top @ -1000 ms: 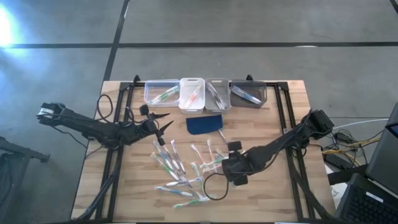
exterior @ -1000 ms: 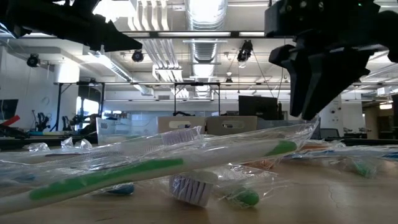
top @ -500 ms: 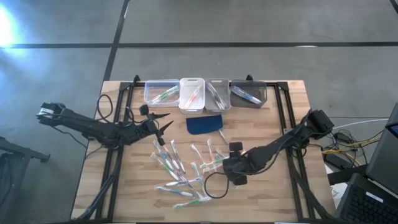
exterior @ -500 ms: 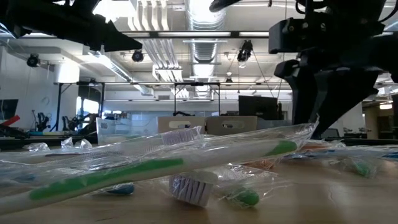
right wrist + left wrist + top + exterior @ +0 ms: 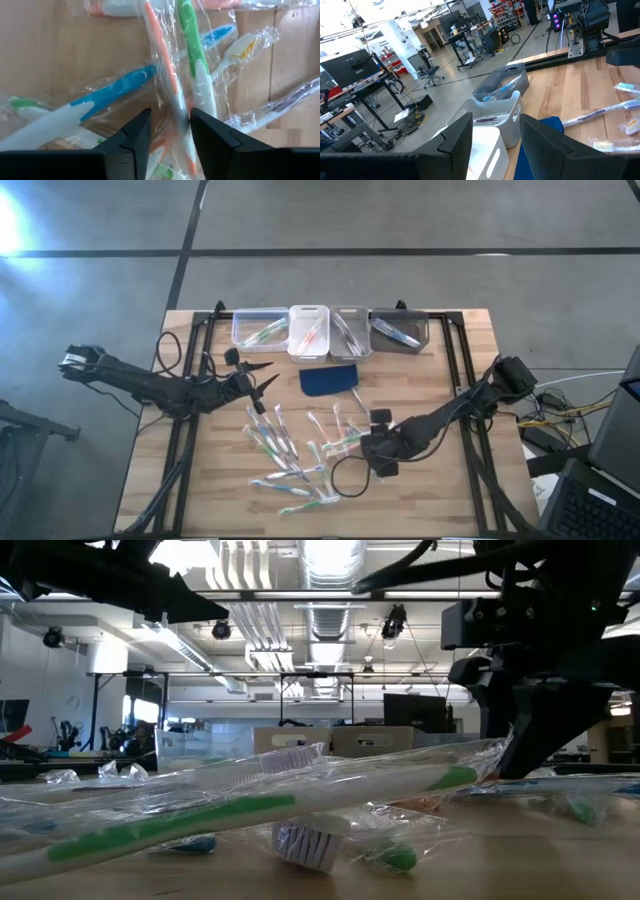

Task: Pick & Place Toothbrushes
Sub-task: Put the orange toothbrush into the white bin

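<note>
The wooden table (image 5: 440,480) carries a row of four small bins (image 5: 330,330) along its far edge and, just in front of them, a dark blue pad (image 5: 328,379). The wrapped toothbrushes (image 5: 295,455) lie loose and scattered over the middle of the table, most of them to the left of the right gripper (image 5: 362,442) and a few directly under it; more of them lie inside the bins, well beyond it.

The right gripper is down low at the right-hand edge of the scatter. In its wrist view the two dark fingers (image 5: 135,135) stand slightly apart with an orange-handled toothbrush (image 5: 167,85) in crinkled clear wrap running into the gap between them; whether they actually pinch it cannot be told. A green-and-white toothbrush (image 5: 195,60) lies just beside the orange one, and a blue-handled one (image 5: 115,92) slants away on the other side.

The left gripper (image 5: 262,380) hangs above the table on the left, its fingers parted and holding nothing. The pad is just beside it, the bins lie ahead of it, and the scattered toothbrushes are near it.

The toothbrushes are thin whitish sticks with green, orange or blue accents, each in a clear wrapper.
</note>
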Controlling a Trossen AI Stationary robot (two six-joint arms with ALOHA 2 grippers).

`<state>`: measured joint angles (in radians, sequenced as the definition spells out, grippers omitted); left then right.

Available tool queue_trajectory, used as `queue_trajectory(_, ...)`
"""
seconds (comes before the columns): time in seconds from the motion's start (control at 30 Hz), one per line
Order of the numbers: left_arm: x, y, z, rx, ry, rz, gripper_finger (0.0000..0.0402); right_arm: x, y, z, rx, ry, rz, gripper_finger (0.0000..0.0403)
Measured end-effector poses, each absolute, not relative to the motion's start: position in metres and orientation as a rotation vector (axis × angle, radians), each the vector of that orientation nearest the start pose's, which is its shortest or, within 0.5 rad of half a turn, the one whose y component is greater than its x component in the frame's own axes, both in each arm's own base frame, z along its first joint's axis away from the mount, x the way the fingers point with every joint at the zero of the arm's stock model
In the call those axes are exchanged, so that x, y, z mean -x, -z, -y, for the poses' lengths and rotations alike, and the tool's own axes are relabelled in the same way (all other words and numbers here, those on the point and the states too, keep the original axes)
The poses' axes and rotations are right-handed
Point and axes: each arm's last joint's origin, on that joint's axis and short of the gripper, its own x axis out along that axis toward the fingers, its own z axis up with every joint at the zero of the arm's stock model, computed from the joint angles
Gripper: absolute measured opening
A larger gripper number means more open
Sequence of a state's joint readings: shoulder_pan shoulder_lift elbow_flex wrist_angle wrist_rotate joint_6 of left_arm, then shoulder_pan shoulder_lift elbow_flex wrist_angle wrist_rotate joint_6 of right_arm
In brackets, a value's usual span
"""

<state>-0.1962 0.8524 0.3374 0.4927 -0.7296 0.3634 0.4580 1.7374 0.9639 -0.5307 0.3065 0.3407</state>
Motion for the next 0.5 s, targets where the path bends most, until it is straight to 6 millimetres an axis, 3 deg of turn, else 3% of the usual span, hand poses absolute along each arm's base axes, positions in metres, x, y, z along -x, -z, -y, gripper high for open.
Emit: queue_trajectory(0.5,-0.1788,-0.2316,0.0159,-0.366,-0.524,-0.119,0.0168,-0.2765,-0.1371,-0.1262,0.185,0.076,-1.182,0.0039)
